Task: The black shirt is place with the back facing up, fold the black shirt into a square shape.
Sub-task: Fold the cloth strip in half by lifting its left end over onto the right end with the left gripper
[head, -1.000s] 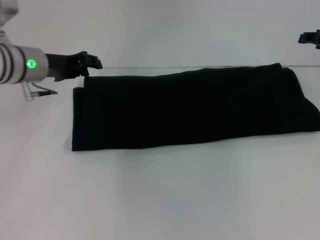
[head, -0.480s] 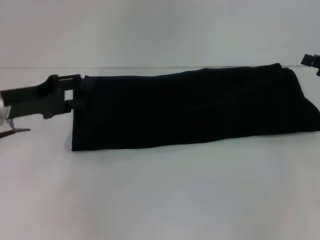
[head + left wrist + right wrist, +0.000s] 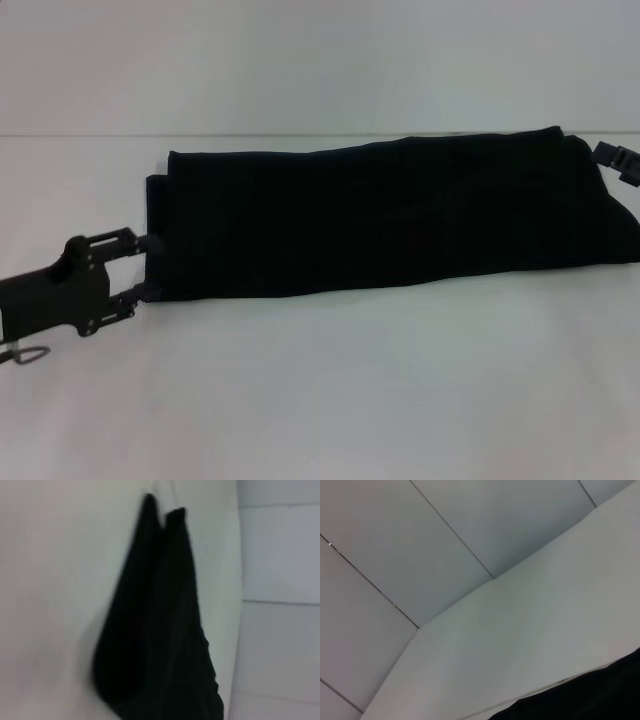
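While the black shirt (image 3: pixel 390 215) is lying as a long folded band along the table's (image 3: pixel 330 390) far edge, the left end effector (image 3: pixel 142 266), fingers spread, is nearing its left end, risking pinching only one layer.

The black shirt (image 3: pixel 390 215) is plain, solid black all over, with no print or lettering showing on the folded layers; faint darker creases run across it, though in this soft view they may be only shadows. In the left wrist view the shirt (image 3: pixel 160 645) reads as the same unbroken black. The worktop (image 3: pixel 330 390) is plain white, without pattern. The left claw (image 3: pixel 140 265) is matt black with small pale metal fittings. The right claw (image 3: pixel 620 160) is also black. The wall (image 3: pixel 420 545) is pale grey, crossed by thin dark seams.
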Available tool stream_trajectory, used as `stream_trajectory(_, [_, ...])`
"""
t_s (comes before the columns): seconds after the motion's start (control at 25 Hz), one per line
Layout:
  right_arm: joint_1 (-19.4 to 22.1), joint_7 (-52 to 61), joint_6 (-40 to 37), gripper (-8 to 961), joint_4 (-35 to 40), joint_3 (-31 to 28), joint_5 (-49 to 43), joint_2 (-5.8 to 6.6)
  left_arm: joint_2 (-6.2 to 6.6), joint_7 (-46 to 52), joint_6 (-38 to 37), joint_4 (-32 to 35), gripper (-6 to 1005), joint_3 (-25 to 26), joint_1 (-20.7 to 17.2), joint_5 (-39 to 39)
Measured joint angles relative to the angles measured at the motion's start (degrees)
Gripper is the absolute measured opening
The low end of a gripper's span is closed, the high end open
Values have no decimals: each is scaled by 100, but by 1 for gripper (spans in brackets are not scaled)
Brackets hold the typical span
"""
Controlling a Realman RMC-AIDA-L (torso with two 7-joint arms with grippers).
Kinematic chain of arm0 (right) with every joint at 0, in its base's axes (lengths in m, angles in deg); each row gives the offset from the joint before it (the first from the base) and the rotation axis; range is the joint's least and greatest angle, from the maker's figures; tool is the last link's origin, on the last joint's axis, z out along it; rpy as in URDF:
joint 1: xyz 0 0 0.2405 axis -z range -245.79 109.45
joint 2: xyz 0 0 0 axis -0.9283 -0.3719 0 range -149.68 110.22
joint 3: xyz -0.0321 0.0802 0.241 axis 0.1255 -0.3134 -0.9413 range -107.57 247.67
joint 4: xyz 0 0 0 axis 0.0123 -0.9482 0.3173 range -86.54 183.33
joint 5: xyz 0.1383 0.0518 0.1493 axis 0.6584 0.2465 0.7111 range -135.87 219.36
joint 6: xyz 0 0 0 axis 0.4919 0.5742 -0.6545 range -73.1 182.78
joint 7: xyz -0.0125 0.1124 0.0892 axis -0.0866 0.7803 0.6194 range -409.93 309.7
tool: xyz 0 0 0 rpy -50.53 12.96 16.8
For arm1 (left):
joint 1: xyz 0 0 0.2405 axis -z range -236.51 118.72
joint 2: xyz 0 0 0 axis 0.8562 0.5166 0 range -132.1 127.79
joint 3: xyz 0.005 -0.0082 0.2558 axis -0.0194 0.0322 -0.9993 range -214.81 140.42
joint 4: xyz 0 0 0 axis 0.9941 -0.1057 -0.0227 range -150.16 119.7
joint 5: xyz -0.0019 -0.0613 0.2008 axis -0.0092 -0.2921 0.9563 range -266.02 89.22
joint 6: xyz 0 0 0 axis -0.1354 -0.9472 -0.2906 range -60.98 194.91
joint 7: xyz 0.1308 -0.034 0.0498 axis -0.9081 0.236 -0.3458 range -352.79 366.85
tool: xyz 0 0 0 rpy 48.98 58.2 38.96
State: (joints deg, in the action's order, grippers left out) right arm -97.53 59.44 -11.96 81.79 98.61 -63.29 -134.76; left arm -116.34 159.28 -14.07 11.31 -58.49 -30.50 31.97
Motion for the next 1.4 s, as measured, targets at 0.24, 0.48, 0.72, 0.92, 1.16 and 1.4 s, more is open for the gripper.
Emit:
stream_trajectory(0.24, [-11,-64,102,863,-80,-103,4,-4,-111,336,448,-80,642,-3,-58,24])
stream_trajectory(0.48, [-17,-66,103,862,-84,-201,8,-7,-140,434,937,-292,642,-57,16,67])
stream_trajectory(0.72, [-50,-67,104,864,-88,-202,10,-10,-221,436,1138,-315,643,-46,22,39])
stream_trajectory(0.92, [-53,-67,99,863,-88,-202,10,-11,-242,437,1208,-317,643,-59,44,28])
stream_trajectory(1.16, [-37,-59,95,862,-88,-202,10,-11,-247,441,1287,-317,643,-60,36,54])
stream_trajectory(1.4, [-49,-47,73,862,-88,-202,10,-11,-293,447,1407,-317,642,-40,30,43])
